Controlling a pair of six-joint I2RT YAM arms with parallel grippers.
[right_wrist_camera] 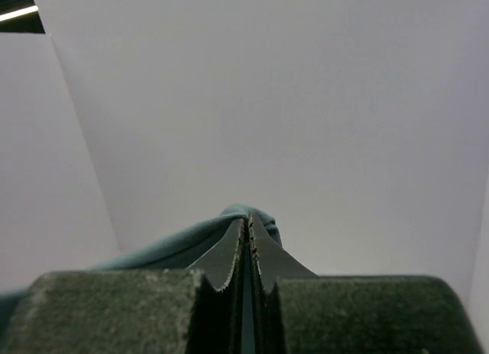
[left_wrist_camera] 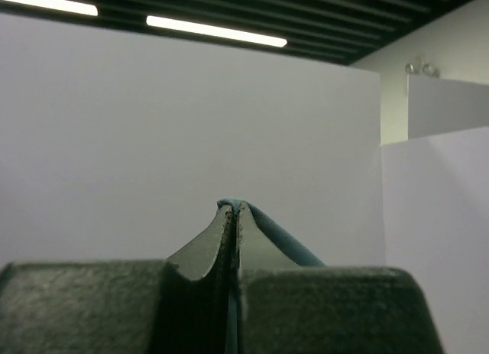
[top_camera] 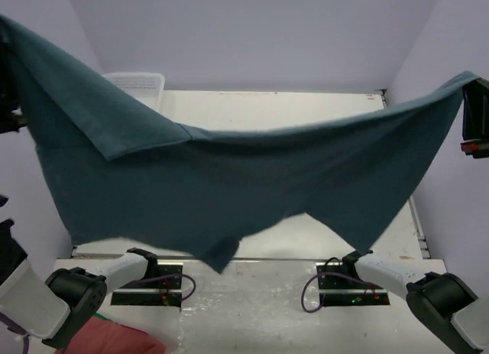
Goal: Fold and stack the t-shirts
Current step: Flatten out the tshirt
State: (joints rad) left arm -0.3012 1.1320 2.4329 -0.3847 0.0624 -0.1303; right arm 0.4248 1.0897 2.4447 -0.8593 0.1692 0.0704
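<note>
t-shirt [top_camera: 252,178]: soft plain dark teal-blue fabric, strung up from 9 to 3 o'clock
left gripper [left_wrist_camera: 233,210]: clamped on its edge
right gripper [right_wrist_camera: 248,220]: yep, clamped on it too

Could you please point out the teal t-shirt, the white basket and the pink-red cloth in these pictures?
teal t-shirt [top_camera: 252,178]: top external view, middle of the hanging fabric.
white basket [top_camera: 141,82]: top external view, its latticed wall showing above the shirt.
pink-red cloth [top_camera: 114,339]: top external view, middle of the visible part, bottom left.
</note>
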